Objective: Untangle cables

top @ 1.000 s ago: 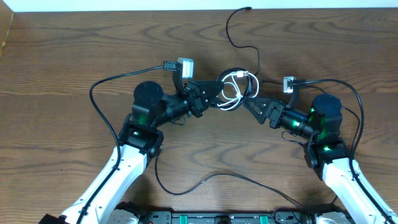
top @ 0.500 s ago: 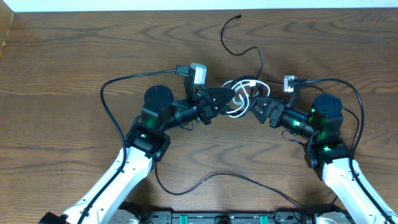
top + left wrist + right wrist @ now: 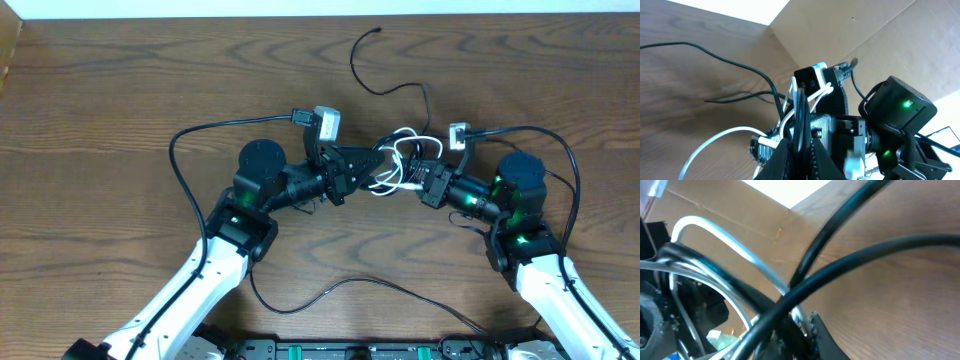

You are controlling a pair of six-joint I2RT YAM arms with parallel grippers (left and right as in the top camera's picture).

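While left tool (image 3: 379, 172) and right tool (image 3: 418, 181) clamp cables (image 3: 398, 150), seemingly tip-to-tip, open table (image 3: 100, 100) lies around.

White arms (image 3: 195, 285) with black joints (image 3: 262, 160), green lights (image 3: 497, 183).

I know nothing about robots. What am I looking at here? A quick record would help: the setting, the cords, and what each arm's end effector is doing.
setting: wooden table, with two arms meeting at its middle
cables: black cords tangled with a looping white cable, bunched between the arms
left end effector: shut on the cables
right end effector: shut on the cables from the opposite side
loose end: a black plug lying near the table's far edge
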